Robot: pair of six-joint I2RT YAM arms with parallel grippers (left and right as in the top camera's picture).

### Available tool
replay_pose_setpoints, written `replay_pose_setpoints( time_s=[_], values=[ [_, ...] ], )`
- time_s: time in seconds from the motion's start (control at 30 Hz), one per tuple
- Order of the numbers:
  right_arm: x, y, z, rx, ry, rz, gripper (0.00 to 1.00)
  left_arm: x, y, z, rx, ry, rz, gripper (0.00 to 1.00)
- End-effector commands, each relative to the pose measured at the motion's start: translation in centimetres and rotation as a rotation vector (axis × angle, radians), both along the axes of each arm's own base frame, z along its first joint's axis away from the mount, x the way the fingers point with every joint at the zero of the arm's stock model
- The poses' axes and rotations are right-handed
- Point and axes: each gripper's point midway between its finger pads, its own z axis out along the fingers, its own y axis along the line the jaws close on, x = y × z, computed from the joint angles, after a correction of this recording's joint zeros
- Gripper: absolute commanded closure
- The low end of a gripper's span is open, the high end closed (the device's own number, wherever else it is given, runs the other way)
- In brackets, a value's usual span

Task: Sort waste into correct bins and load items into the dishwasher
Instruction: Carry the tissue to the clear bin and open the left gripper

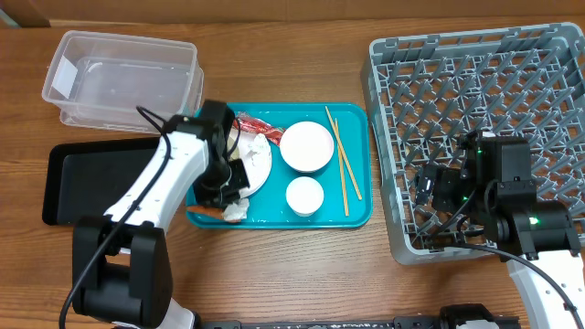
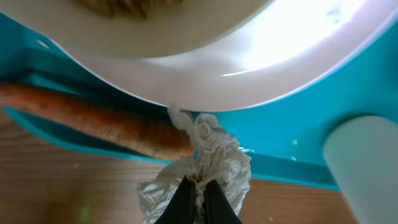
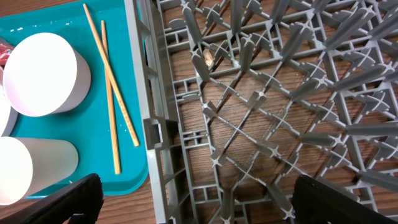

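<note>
From overhead, the left gripper (image 1: pixel 230 196) is low over the front left corner of the flat teal tray (image 1: pixel 356 212), at the crumpled white paper ball (image 1: pixel 237 212). The small orange carrot (image 1: pixel 205 212) lies just left of the ball. The left arm hides part of the round white plate (image 1: pixel 260 164) just behind the gripper, and the red crinkled wrapper (image 1: pixel 257 126) lies beyond the plate. To the gripper's right are the smaller white cup (image 1: pixel 304 196), the larger white bowl (image 1: pixel 306 146) and the thin wooden chopsticks (image 1: pixel 343 169). To its left sit the shallow black rectangular tray (image 1: pixel 87 183) and, farther back, the clear rectangular plastic tub (image 1: pixel 119 78). The right gripper (image 1: pixel 428 187) hangs over the square grey plastic dish rack (image 1: pixel 484 91).

In the left wrist view, the left gripper (image 2: pixel 198 200) is pressed together, pinching the paper ball (image 2: pixel 208 158). The carrot (image 2: pixel 93 118) touches the ball's left side. The plate (image 2: pixel 217 68) rim looms just ahead, and the cup (image 2: pixel 364 162) stands to the right.

In the right wrist view, the right gripper (image 3: pixel 199 205) is spread wide above the rack's (image 3: pixel 267 112) pegs and holds nothing. The rack wall separates it from the chopsticks (image 3: pixel 112 93), the bowl (image 3: pixel 46 74) and the cup (image 3: pixel 25 168) on its left.
</note>
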Motion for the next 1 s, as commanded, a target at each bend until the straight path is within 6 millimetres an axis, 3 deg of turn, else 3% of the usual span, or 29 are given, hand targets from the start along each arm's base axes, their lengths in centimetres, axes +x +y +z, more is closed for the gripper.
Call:
replay_pose_setpoints(
  time_s=[0.0,0.17,0.23,0.33,0.43,0.57,0.73,0.9,0.93,0.97],
  values=[
    [0.6,-0.1,1.5,-0.007,-0.049,-0.005,0.0,3.5,0.2,3.8,0.024,-0.122,-0.053,0.96],
    [0.6,-0.1,1.5,-0.007,-0.048,-0.005,0.0,9.0,1.6,9.8,0.124,-0.354,-0.053,0.96],
    [0.6,-0.1,1.5,-0.007,-0.048,-0.004,0.0,12.8,4.7,12.9,0.282,-0.526,0.003,0.96],
    [0.6,-0.1,1.5,-0.007,-0.048,-0.004,0.0,16.4,8.5,15.6,0.431,-0.695,0.108,0.96],
    [0.6,-0.1,1.5,-0.007,-0.048,-0.005,0.0,19.0,10.9,16.9,0.461,-0.803,0.196,0.96],
    [0.6,-0.1,1.5,-0.007,-0.048,-0.005,0.0,21.6,13.5,16.4,0.46,-0.862,0.271,0.96],
    [0.6,-0.1,1.5,-0.006,-0.048,-0.005,0.0,24.3,15.1,12.0,0.458,-0.831,0.291,0.96],
    [0.6,-0.1,1.5,-0.006,-0.048,-0.004,0.0,25.2,15.6,8.9,0.463,-0.788,0.289,0.96],
    [0.6,-0.1,1.5,-0.006,-0.048,-0.005,0.0,25.3,15.6,8.9,0.464,-0.79,0.286,0.91],
    [0.6,-0.1,1.5,-0.007,-0.048,-0.004,0.0,25.4,15.6,9.0,0.467,-0.797,0.275,0.76]
  ],
)
